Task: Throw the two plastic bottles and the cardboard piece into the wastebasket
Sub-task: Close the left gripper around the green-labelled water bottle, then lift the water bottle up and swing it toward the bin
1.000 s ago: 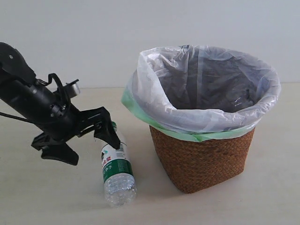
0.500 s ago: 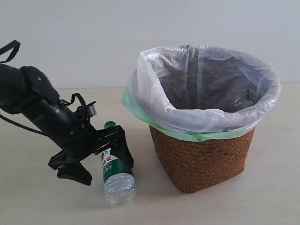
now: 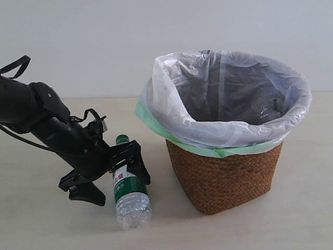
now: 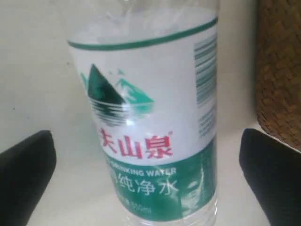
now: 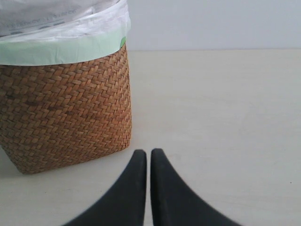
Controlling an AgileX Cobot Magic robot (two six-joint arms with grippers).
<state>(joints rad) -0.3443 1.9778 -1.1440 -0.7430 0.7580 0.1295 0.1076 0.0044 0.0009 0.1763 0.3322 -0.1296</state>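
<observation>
My left gripper [image 3: 113, 181], spread wide astride the green-capped bottle [image 3: 130, 195], could squirt the smooth bottle loose if it closes off-centre.

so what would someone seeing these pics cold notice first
The big brown wicker wastebasket, lined with a white bag over a green one, fills the right of the exterior view. To its left a green-label bottle lies on the table. The black left hand is open around it, one finger on each side of the label and not yet closed.
</observation>
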